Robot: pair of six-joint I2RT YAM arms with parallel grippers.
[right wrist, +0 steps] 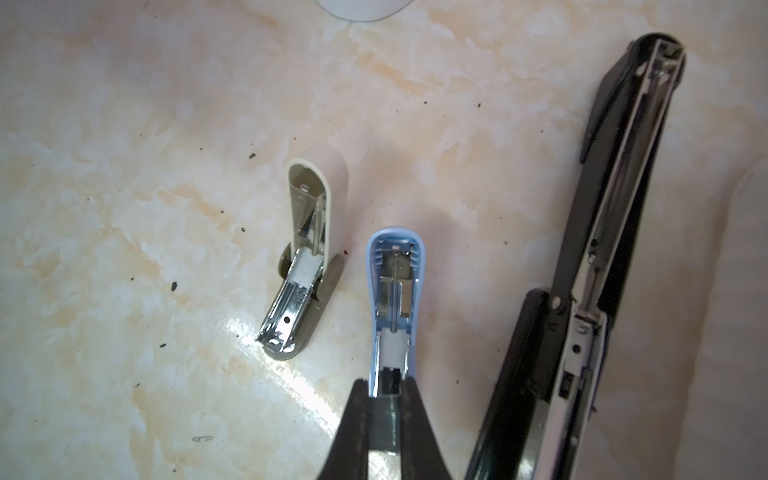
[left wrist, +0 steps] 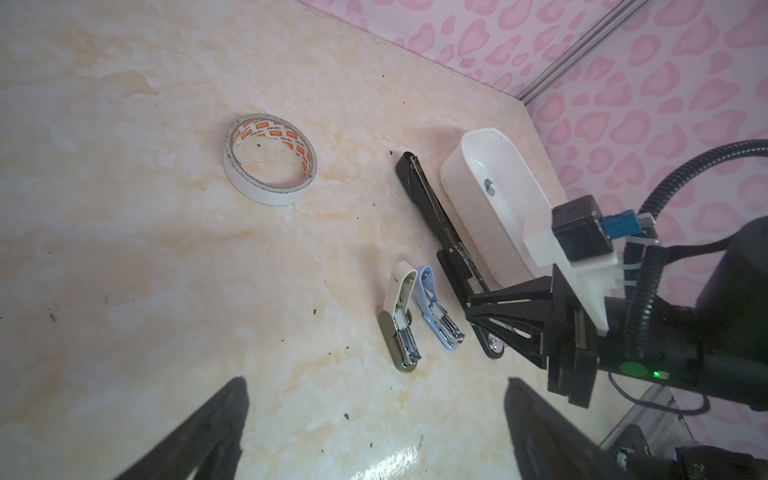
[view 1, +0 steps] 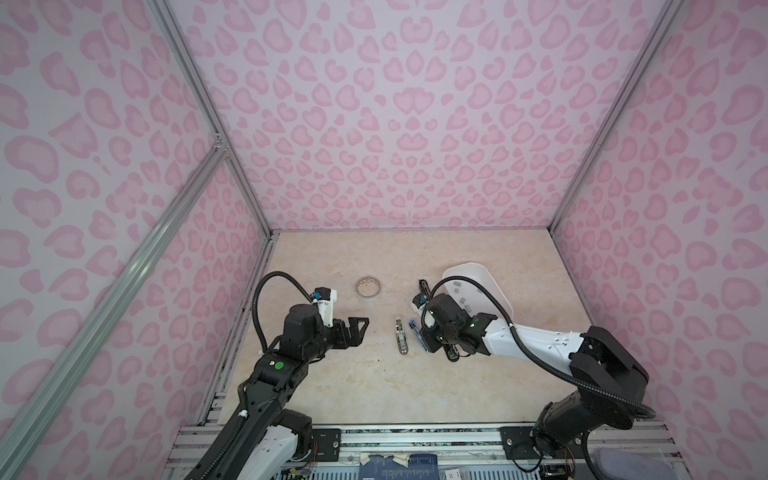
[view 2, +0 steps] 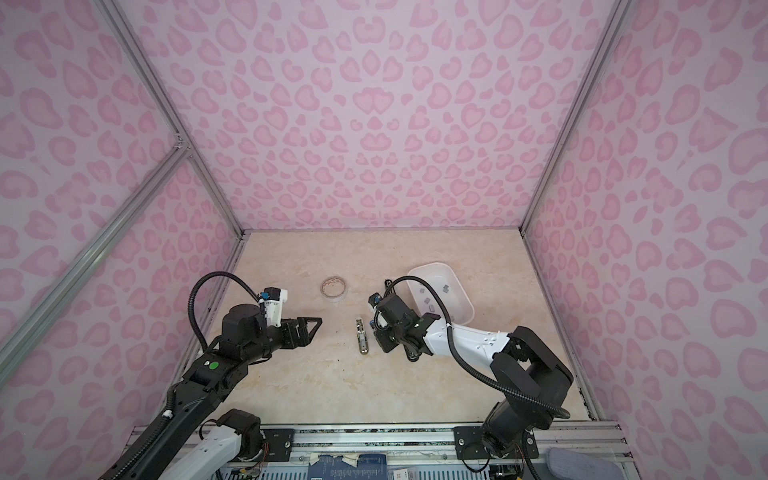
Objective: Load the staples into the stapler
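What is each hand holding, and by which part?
Right hand pinches a grey staple strip by its long sides, over the open blue stapler. Left hand is open and empty.

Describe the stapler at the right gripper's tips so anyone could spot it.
Find the white tray on the right. Three open staplers lie beside it. Take the middle one, the blue stapler: pale blue, unlike the long black stapler and the beige stapler.
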